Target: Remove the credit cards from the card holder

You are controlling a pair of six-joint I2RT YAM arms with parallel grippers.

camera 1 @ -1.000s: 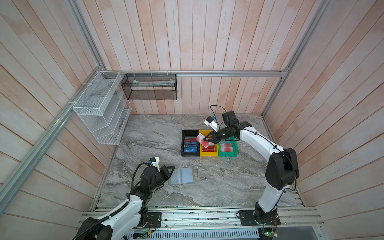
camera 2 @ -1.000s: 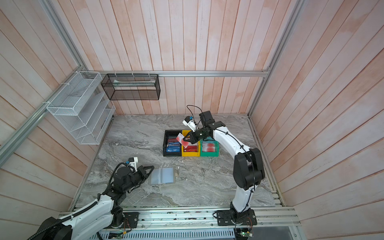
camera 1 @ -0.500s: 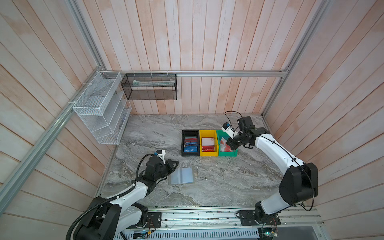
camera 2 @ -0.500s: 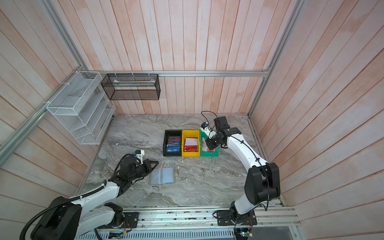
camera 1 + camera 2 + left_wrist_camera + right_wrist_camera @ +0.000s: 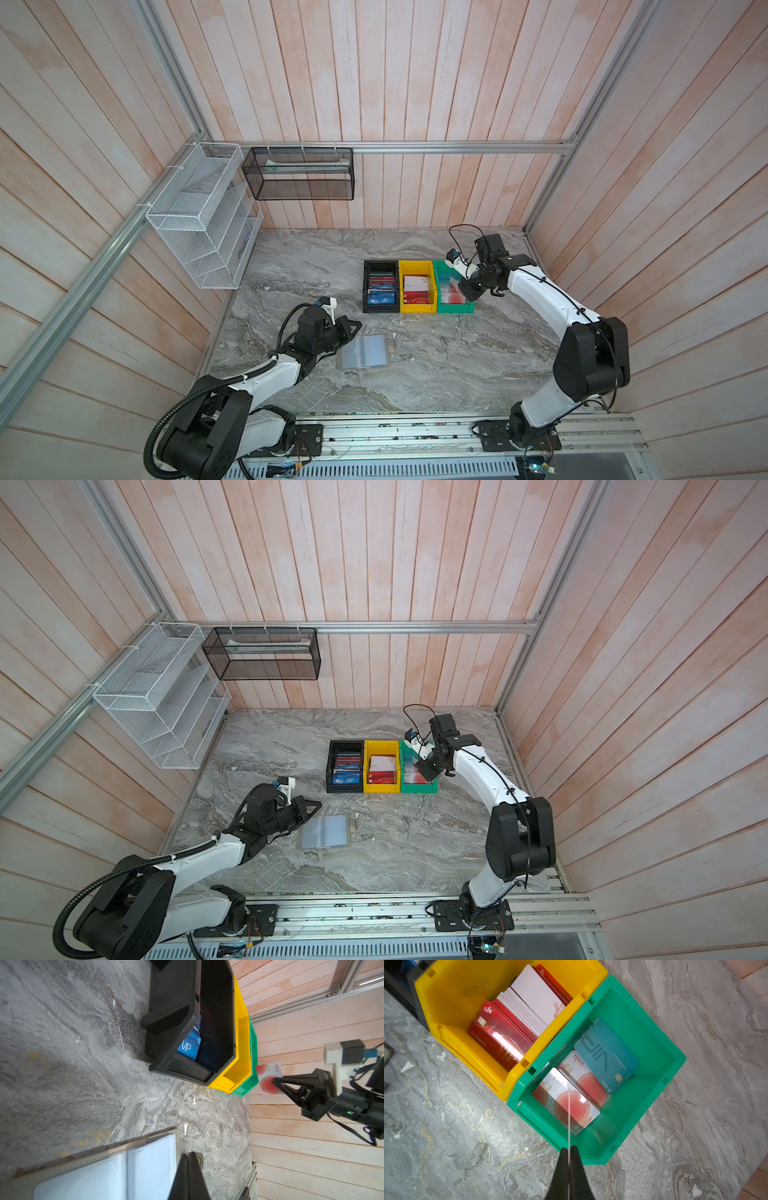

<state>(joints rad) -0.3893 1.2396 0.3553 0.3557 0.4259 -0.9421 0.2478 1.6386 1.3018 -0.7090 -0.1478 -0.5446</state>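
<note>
You are working on a grey, veined marble table (image 5: 436,365) walled in with pale wooden planks. On the left wall hangs a white wire rack (image 5: 199,216) with tiered shelves, and a black mesh basket (image 5: 299,174) hangs from the back rail.

Three small plastic bins stand side by side and touching, toward the back right.
- The black bin (image 5: 365,286) holds stacked cards with a blue card (image 5: 381,297) lettered VIP at the front.
- The yellow bin (image 5: 417,266) holds glossy red cards (image 5: 500,1039) and, behind them, plain white-faced cards (image 5: 533,999).
- The green bin (image 5: 643,1084) holds a teal card (image 5: 606,1061) lettered VIP and white cards (image 5: 583,1076) printed with red circles.

The card holder (image 5: 365,351) lies open and flat on the marble in front of the bins, well apart from them. Its grey-beige cover is underneath and its clear, shiny sleeves face up.

Your left gripper (image 5: 357,326) hangs at the holder's edge nearest the bins. Its black fingers are pressed together with nothing between them.

Your right gripper (image 5: 275,1081) is above the green bin, clamped on a white card with red circles (image 5: 267,1073). The right wrist view shows that card edge-on as a thin line.
</note>
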